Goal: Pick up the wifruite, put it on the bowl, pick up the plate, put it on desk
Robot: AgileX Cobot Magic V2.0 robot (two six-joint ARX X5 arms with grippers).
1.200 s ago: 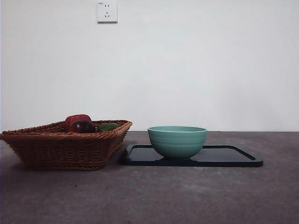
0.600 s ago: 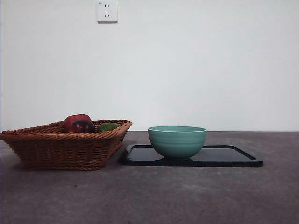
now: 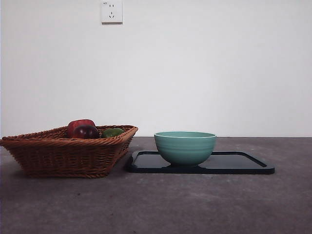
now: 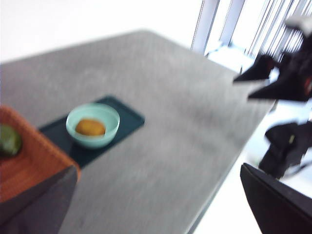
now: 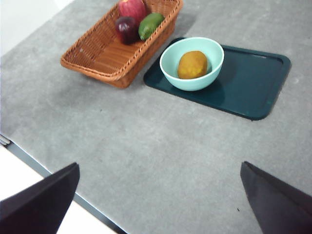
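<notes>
Orange-brown wifruite [image 5: 192, 65] sits in bowl [image 5: 192, 63] on dark tray [image 5: 253, 80], far ahead of both wide-open pincers; lifting the tray could tip the bowl.

I count one mint-green ceramic bowl [image 5: 192, 63], one orange-brown round fruit [image 5: 192, 65], one woven wicker basket [image 5: 105, 53], one dark rectangular tray [image 5: 248, 80], three basket fruits: red [image 5: 132, 9], dark purple [image 5: 126, 26], green [image 5: 150, 24]

A plain white wall [image 3: 204, 73] carries one power socket [image 3: 111, 11].
</notes>
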